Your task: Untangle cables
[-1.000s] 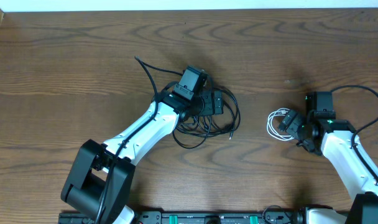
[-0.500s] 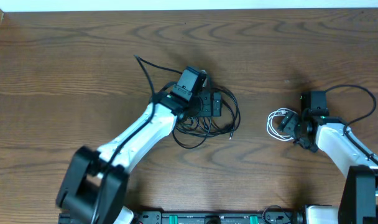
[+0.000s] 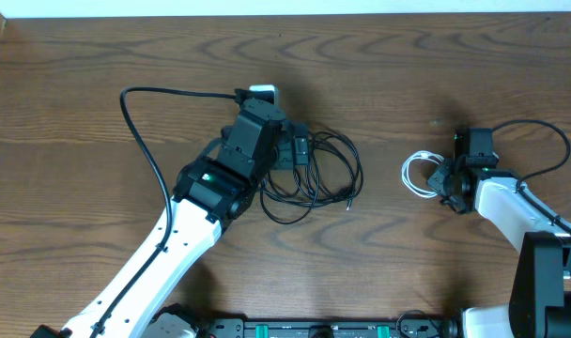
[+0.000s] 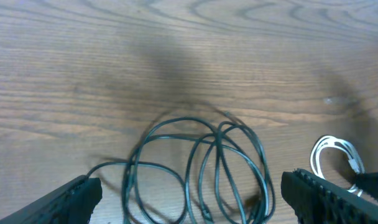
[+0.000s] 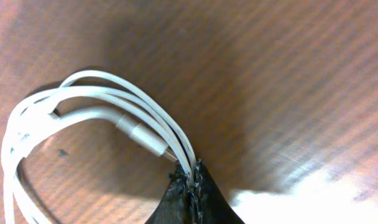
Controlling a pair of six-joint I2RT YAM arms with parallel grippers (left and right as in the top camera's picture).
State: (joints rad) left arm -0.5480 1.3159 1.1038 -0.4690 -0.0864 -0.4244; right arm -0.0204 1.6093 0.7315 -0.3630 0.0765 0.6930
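A loose heap of black cables (image 3: 328, 178) lies at the table's middle, its loops overlapping. In the left wrist view the same black cables (image 4: 204, 155) spread below and between my wide-apart fingers. My left gripper (image 3: 300, 150) hovers open over the heap's left part, and in its own view the left gripper (image 4: 189, 199) holds nothing. The coiled white cable (image 3: 415, 176) lies apart at the right and also shows as the white cable (image 4: 331, 155). My right gripper (image 3: 443, 178) is shut on it; up close, the right gripper (image 5: 192, 182) pinches several strands of the white cable (image 5: 89, 102).
The left arm's thick black wire (image 3: 135, 122) arcs out over the table's left side. The right arm's wire (image 3: 548, 141) loops at the far right. The table's far edge (image 3: 285, 15) runs along the top, with bare wood between the two cable groups.
My right gripper has closed on the white cable. The left arm has risen and swung, its wire now arcing out to the left; its gripper stays open over the black heap.
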